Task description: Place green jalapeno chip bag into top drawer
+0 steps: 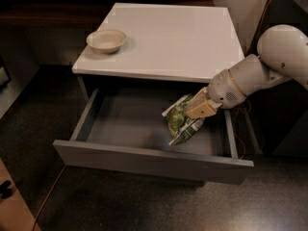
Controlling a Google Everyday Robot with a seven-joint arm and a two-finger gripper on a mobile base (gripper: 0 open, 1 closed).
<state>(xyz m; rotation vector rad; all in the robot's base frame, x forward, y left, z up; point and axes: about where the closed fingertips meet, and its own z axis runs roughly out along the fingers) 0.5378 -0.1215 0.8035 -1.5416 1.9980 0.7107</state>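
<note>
the top drawer point(144, 160) of the white-topped cabinet stands pulled well out toward the near side, its grey inside open to view. the end effector point(198, 110) sits at the right side of the drawer opening, just below the near edge of the worktop point(183, 37). it reaches in from the right on the white arm point(260, 64). its tan fingers are pinched together on the upper right part of the green jalapeno chip bag point(181, 125), so the bag is held in its grip, not let go. the bag hangs tilted, its top toward the far right and its lower end pointing near and left. it is down between the drawer's walls, in the right half of the cavity. i cannot tell whether its lower corner touches the drawer bottom; it looks close to it or just resting.

as for progress: the drawer is open, the bag is in hand, and it sits low inside the drawer, so most of the task appears done. what is left, as i read it, is to part the fingers so the bag settles on the drawer bottom. then the end effector must lift up and out to the right without snagging the foil. a beige bowl point(106, 40) sits on the far left of the worktop, well apart from all this.
</note>
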